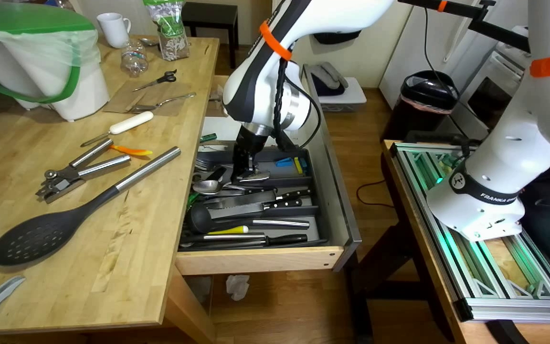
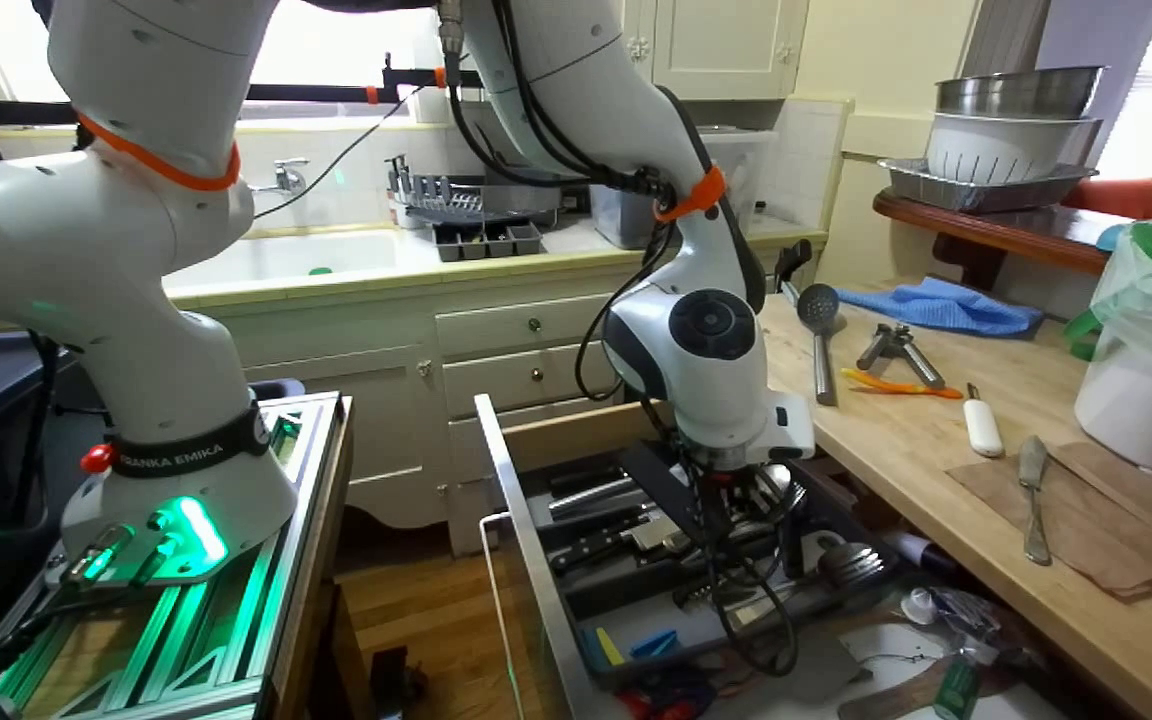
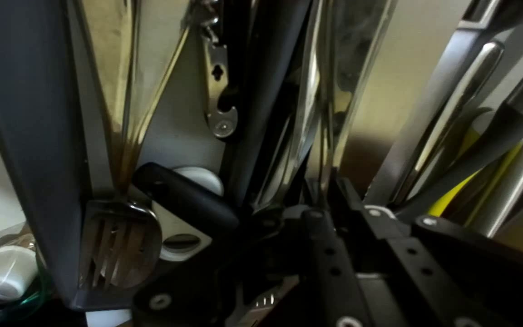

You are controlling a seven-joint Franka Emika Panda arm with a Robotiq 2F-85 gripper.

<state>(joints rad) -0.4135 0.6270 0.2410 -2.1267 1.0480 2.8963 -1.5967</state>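
Note:
My gripper (image 1: pixel 244 171) reaches down into a grey utensil tray (image 1: pixel 282 183) in an open drawer. In the wrist view its fingertips (image 3: pixel 328 186) are close together on a thin metal utensil (image 3: pixel 328 136); the contact is dark and blurred. A wide shiny blade (image 3: pixel 388 86) lies right of the fingers. A black handle (image 3: pixel 261 104), a corkscrew-like tool (image 3: pixel 222 102), a black-handled opener (image 3: pixel 189 202) and a slotted fork (image 3: pixel 118 245) lie to the left. In an exterior view a spoon (image 1: pixel 206 186), black-handled knives (image 1: pixel 282 204) and a black ladle (image 1: pixel 201 220) lie about the gripper.
The drawer's wooden wall (image 1: pixel 256 260) and raised edges surround the tray. Blue clips (image 1: pixel 284 162) and a yellow clip (image 1: pixel 298 165) lie in it. A wooden table (image 1: pixel 127 277) alongside bears a slotted spoon (image 1: pixel 46 237), a can opener (image 1: pixel 81 169) and a green-lidded bin (image 1: pixel 84 95).

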